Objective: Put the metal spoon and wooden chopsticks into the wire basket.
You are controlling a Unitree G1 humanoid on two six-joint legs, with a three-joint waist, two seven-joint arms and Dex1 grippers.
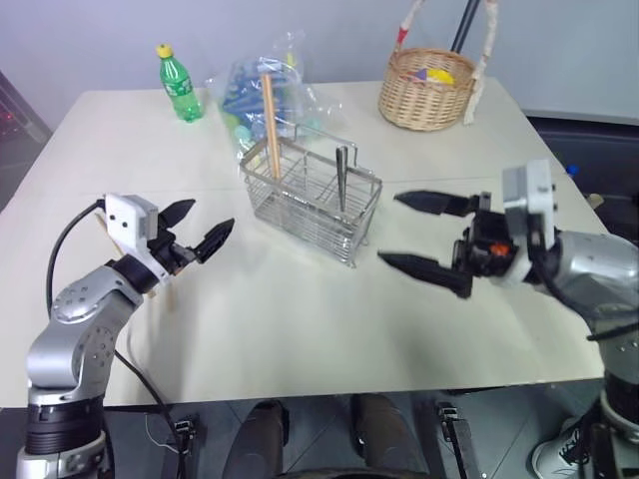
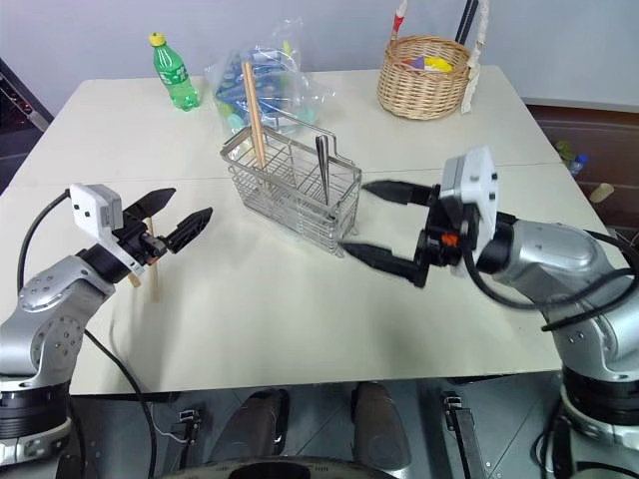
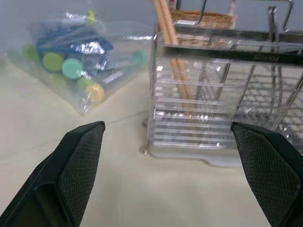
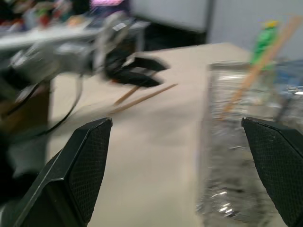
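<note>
The wire basket (image 1: 312, 195) stands in the middle of the table. A pair of wooden chopsticks (image 1: 268, 115) leans upright in its far left compartment. A slim grey metal utensil (image 1: 341, 178) stands upright in another compartment; I cannot tell whether it is the metal spoon. More wooden sticks (image 2: 153, 279) lie on the table under my left gripper (image 1: 211, 216). That gripper is open and empty, level, and points at the basket from the left. My right gripper (image 1: 389, 229) is open and empty just right of the basket, apart from it.
A green bottle (image 1: 180, 85) and a clear bag of coloured items (image 1: 250, 90) sit behind the wire basket. A round wicker basket (image 1: 427, 88) stands at the far right. A black cable (image 1: 60, 249) loops by my left arm.
</note>
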